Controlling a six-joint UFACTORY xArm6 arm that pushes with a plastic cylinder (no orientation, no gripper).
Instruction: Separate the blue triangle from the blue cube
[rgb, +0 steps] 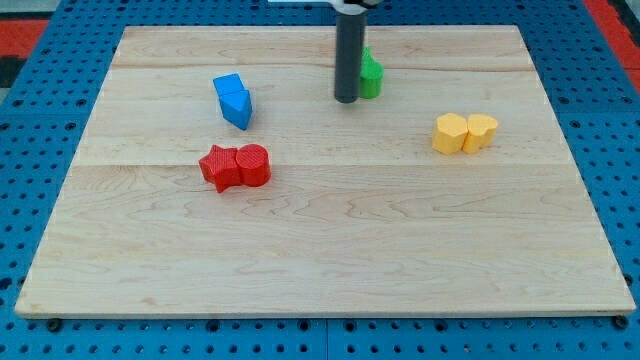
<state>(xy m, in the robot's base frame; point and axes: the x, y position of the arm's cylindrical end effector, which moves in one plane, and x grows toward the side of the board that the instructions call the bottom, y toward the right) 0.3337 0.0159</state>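
Note:
The blue cube (228, 87) and the blue triangle (239, 108) sit touching at the upper left of the wooden board (320, 270); the cube is toward the view's top, the triangle just below and right of it. My tip (346, 100) stands on the board to the right of the blue pair, well apart from it. It is right beside a green block (371, 74), which the rod partly hides.
A red star block (218, 167) and a red rounded block (254, 165) touch below the blue pair. Two yellow blocks (464, 132) touch at the view's right. Blue pegboard (40, 120) surrounds the board.

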